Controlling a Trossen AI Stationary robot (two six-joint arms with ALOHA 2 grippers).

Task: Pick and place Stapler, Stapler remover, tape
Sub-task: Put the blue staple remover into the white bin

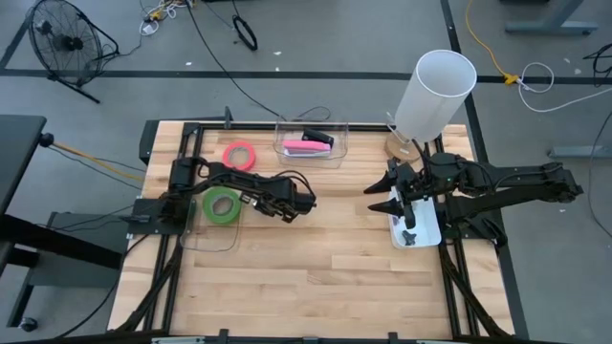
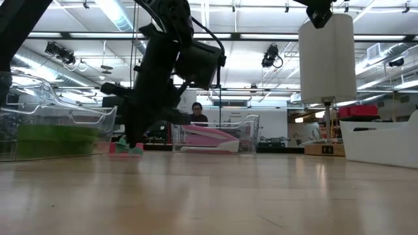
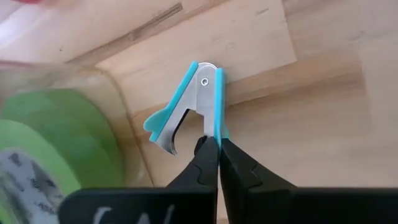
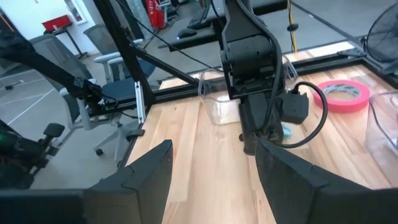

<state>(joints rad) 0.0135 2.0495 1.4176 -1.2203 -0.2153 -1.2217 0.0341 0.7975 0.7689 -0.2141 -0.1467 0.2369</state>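
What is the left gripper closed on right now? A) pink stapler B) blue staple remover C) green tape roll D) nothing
B: in the left wrist view the left gripper has its fingers pinched shut on one blue handle of the staple remover lying on the wooden table, with the green tape roll off to one side, untouched.

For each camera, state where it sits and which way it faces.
High: overhead, straight down on the table; both arms show.
Low: table height, looking across at the pink stapler; left arm shows.
Left wrist: over the left gripper, shut on the staple remover.
Right wrist: behind the open right gripper, facing the left arm.
Shared: pink tape.
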